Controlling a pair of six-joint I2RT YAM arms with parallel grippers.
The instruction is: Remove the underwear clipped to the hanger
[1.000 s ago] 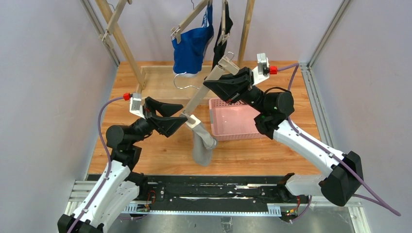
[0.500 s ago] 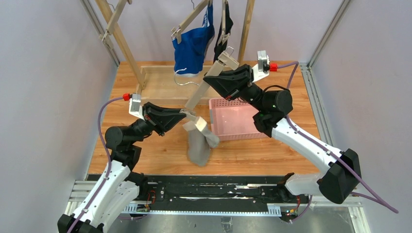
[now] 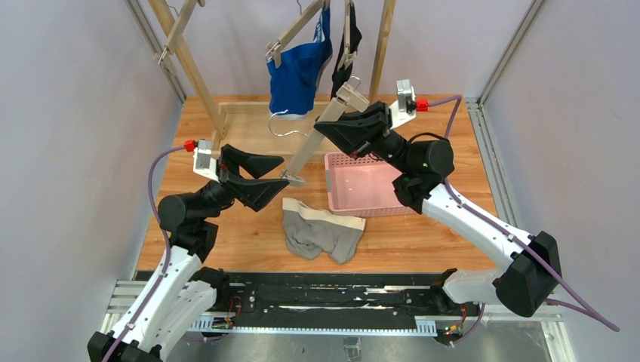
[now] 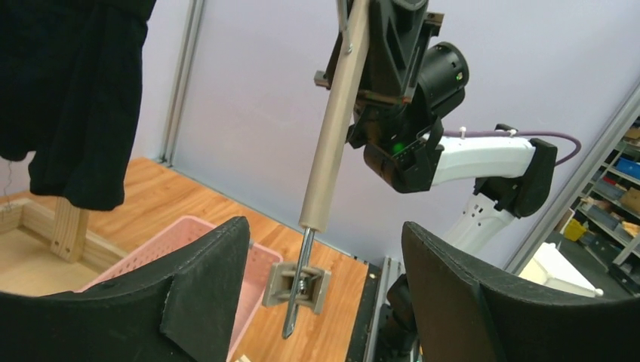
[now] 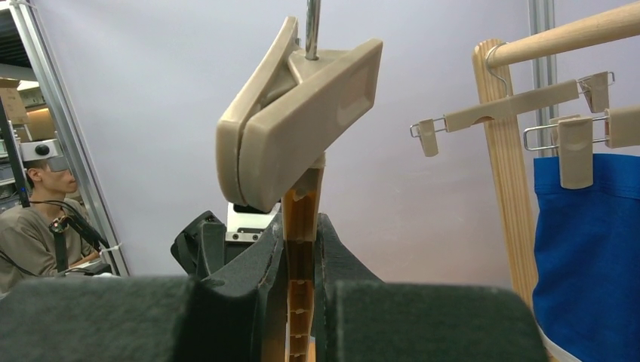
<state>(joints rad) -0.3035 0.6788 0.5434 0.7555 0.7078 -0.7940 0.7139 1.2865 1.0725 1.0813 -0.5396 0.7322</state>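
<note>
**Grey briefs on the desk, off the clip**

- Grey briefs (image 3: 323, 235) lie crumpled on the desk (image 3: 230, 235) near its front edge, just in front of the near-left corner of the pink basket (image 3: 370, 188). Neither hand touches them.
- Left hand (image 3: 285, 175) hangs above them and a little to their left. Its jaws are spread wide and hold nothing.
- In the left wrist view, the hanger's lower clip (image 4: 296, 285) sits between the two fingers, apart from both.
- Right hand (image 3: 323, 128) is clamped on the hanger (image 3: 313, 147), just below its upper clip (image 5: 302, 128). The bar slants down toward the left hand.
- Blue briefs (image 3: 298, 75) and black briefs (image 3: 346, 53) hang clipped on the rack (image 3: 189, 64) at the back, above and behind the right hand.
</note>
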